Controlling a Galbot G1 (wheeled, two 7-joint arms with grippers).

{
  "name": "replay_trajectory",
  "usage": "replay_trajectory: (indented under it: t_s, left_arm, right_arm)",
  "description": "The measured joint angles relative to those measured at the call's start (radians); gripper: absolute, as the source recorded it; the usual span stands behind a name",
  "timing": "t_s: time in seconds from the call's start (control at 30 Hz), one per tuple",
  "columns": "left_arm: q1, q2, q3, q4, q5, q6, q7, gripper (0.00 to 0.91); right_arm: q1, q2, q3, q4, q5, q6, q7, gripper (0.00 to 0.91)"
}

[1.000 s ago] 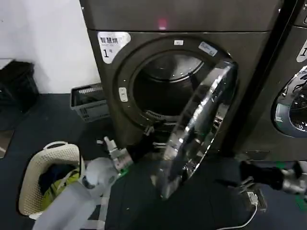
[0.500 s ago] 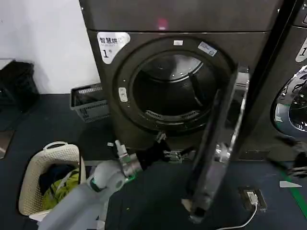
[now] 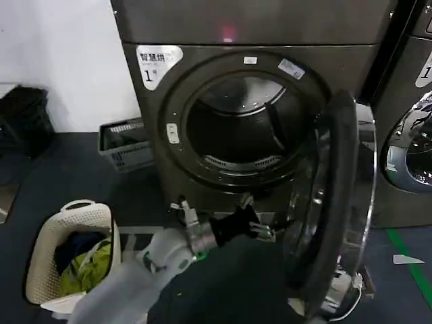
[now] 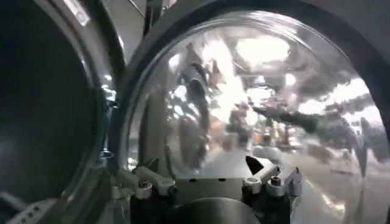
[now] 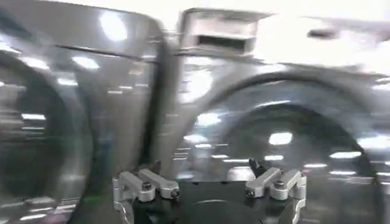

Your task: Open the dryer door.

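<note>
Finishing well means the left pincer (image 3: 260,226), fingers apart and empty, pushing the dryer door (image 3: 337,202) wider off the dryer (image 3: 256,27).

Wall: plain white (image 3: 61,61), at 10 o'clock in the head view.
Floor: dark blue-black (image 3: 54,175), from 9 to 6 o'clock; a green tape line (image 3: 408,260) crosses it at 4 o'clock.
Second machine: grey, chrome-ringed porthole (image 3: 410,152), at 3 o'clock.
Grey crate: slatted plastic (image 3: 125,145), on the floor against the wall, at 9 o'clock.
Laundry basket: cream, perforated (image 3: 67,246), with dark and yellow-green cloth inside, at 8 o'clock.
Black object: dark shape (image 3: 23,121), at the 9 o'clock edge, too dim to identify.
White cable: on the floor (image 3: 351,307), at 5 o'clock.
</note>
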Motion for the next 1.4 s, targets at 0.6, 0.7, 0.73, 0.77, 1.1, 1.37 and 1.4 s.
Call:
replay_trajectory:
  t_s: [0.6,0.7,0.73,0.77,1.1,1.37,1.4]
  left_arm:
    - [-0.083,-0.165,0.139,0.110,0.025,-0.005,-0.002,0.907]
    - [-0.103,-0.202,0.160,0.137,0.027,-0.008,-0.002,0.907]
    - [-0.110,-0.212,0.165,0.147,0.027,-0.009,-0.002,0.907]
    - [-0.116,-0.223,0.169,0.156,0.026,-0.010,-0.002,0.907]
    - [-0.186,-0.333,0.198,0.268,0.039,-0.027,-0.015,0.907]
    - [-0.226,-0.412,0.213,0.364,0.065,-0.044,-0.023,0.907]
    - [-0.229,-0.422,0.213,0.376,0.064,-0.044,-0.025,0.907]
  right_arm:
    - [-0.078,0.027,0.200,0.014,-0.073,-0.126,0.317,0.907]
    - [-0.084,0.022,0.222,0.009,-0.073,-0.132,0.324,0.907]
    - [-0.087,0.021,0.232,0.004,-0.073,-0.135,0.325,0.907]
    - [-0.089,0.021,0.241,0.001,-0.074,-0.135,0.326,0.907]
    - [-0.116,0.029,0.311,-0.006,-0.099,-0.094,0.325,0.907]
    - [-0.139,0.031,0.348,0.006,-0.083,-0.086,0.324,0.907]
    - [-0.141,0.031,0.351,0.009,-0.074,-0.093,0.329,0.907]
